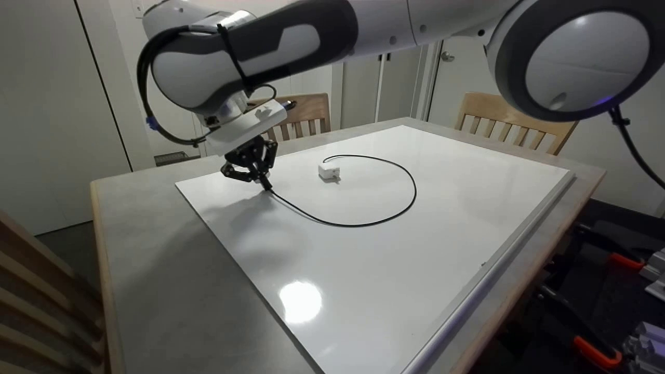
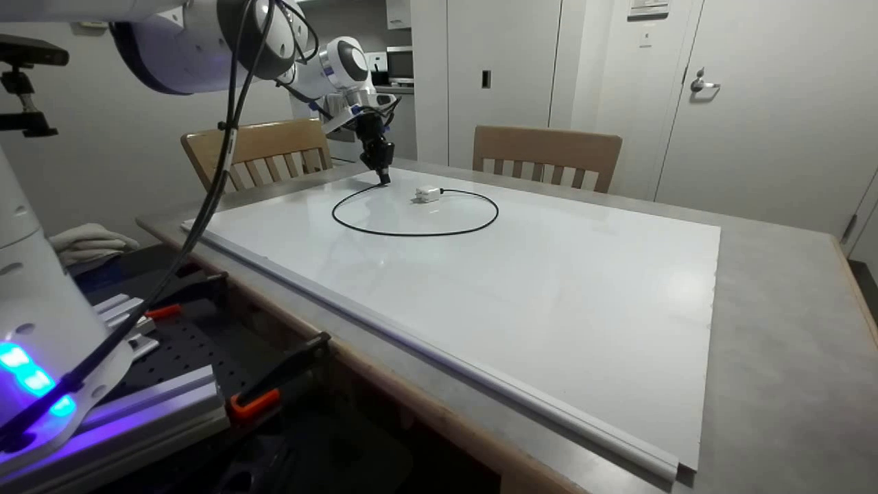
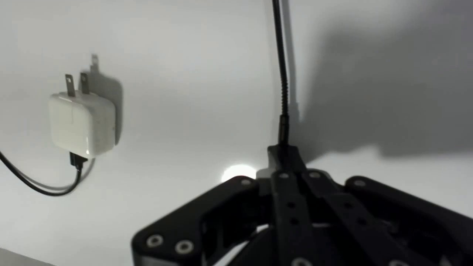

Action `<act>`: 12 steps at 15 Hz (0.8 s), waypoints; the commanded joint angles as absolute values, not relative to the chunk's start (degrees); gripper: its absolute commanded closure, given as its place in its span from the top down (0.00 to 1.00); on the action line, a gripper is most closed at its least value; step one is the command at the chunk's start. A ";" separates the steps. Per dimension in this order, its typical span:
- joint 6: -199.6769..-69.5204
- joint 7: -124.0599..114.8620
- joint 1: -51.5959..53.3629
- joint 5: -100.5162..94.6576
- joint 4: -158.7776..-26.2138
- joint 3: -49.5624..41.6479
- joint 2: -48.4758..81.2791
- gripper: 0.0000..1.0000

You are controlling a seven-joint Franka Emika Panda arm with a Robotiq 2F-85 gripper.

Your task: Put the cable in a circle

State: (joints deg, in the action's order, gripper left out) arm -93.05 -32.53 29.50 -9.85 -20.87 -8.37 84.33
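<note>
At left in an exterior view, the tool (image 1: 266, 185) gripped one end of the cable (image 1: 357, 226); a gap, probably left to close, followed, then the charger (image 1: 328, 170) on the other end; farther right, the cable's curve on the board (image 1: 395, 275) looked done.

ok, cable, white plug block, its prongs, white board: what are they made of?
The cable: probably rubbery plastic, faint sheen; it curves smoothly, ribbed near one end.
The plug block: likely hard plastic, glossy; a corner catches a highlight.
The prongs: probably metal, dull grey; thin flat blades.
The white board: seems a glossy coating, mirrors a light; core can't be told.
</note>
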 commanded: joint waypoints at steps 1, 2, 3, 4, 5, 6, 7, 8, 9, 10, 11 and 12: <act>-89.19 -42.05 28.06 -9.73 -20.88 -8.83 84.32 0.00; -91.29 -38.03 28.36 -10.30 -20.89 -8.23 84.32 0.01; -90.67 -39.93 28.01 -10.29 -20.91 -8.24 84.33 0.01; -90.34 -40.80 27.87 -10.29 -20.91 -8.25 84.33 0.01; -90.16 -41.35 27.87 -10.29 -20.91 -8.24 84.33 0.01; -90.05 -41.60 27.93 -10.29 -20.91 -8.24 84.33 0.01; -90.01 -41.75 27.98 -10.29 -20.91 -8.24 84.33 0.00; -89.66 -41.97 27.78 -10.15 -21.05 -8.13 84.39 0.00; -89.14 -43.08 27.66 -10.42 -21.25 -8.59 84.39 0.00; -88.16 -46.55 27.71 -11.50 -21.78 -10.09 84.40 0.00; -88.37 -48.29 27.35 -11.85 -22.21 -10.29 84.41 0.00; -88.63 -50.21 26.91 -12.26 -22.63 -10.39 84.44 0.00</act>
